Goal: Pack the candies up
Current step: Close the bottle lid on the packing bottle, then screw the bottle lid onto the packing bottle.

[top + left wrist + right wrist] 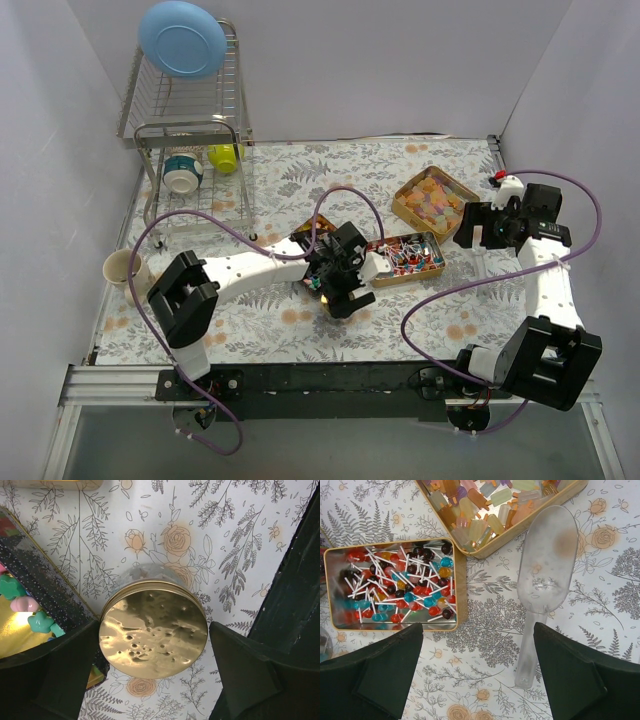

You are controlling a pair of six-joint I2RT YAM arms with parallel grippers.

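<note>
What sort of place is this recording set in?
Likely a staged kitchen-style tabletop inside a white-walled booth: a floral tablecloth, a dish rack holding a blue plate, and tins of candies.

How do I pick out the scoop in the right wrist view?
On the floral cloth find the two gold tins: the lollipop tin and the gummy tin at the top edge. The scoop lies flat beside both, bowl by the gummy tin, handle pointing down toward the open jaws. It alone is clear plastic; the cloth's print shows through it.
</note>
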